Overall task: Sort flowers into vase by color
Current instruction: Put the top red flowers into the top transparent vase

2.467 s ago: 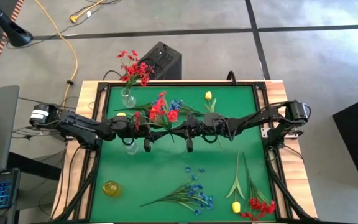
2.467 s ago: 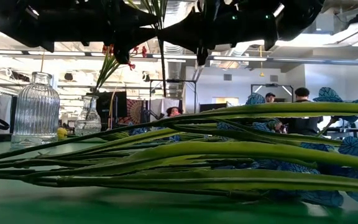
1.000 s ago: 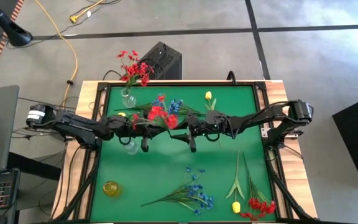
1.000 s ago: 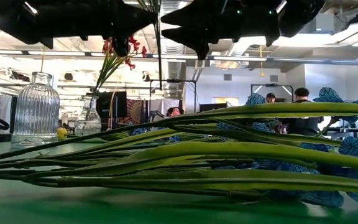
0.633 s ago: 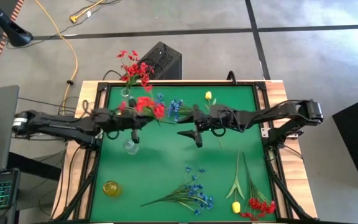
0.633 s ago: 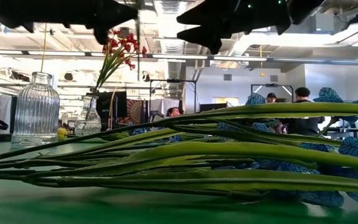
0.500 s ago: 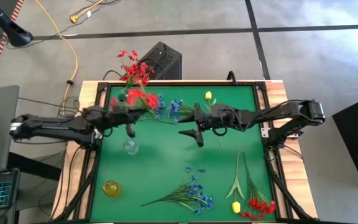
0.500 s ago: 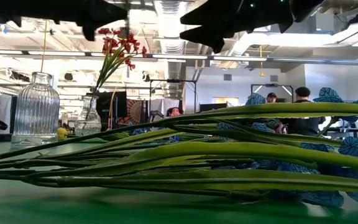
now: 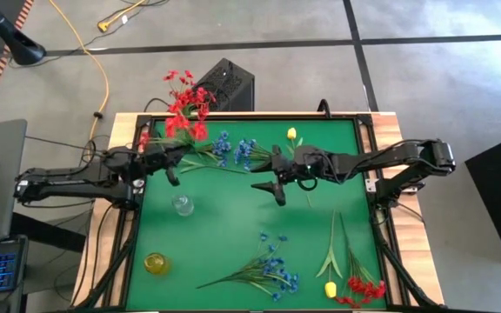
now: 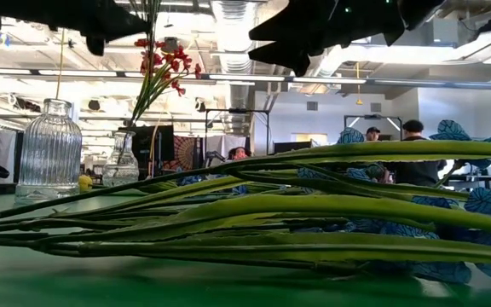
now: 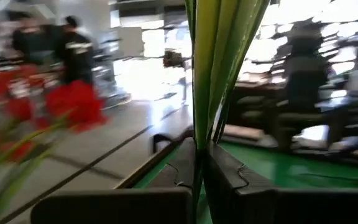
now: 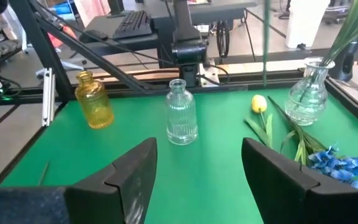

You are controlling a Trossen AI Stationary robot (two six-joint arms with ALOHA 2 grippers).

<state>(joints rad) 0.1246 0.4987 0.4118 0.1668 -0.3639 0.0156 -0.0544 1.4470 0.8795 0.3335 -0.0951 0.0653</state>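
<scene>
Green bench [image 9: 233, 235]: left tool [image 9: 172, 174] clenched on red flower stem [image 9: 185, 130] beside far-left vase [image 10: 124, 162]; next, lower stem in. Right tool [image 12: 194, 171] released, mid-bench.

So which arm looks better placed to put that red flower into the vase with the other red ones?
The left. Its gripper is shut on the red flower beside the clear vase holding red blossoms. The right gripper hangs open and empty mid-table.
</scene>
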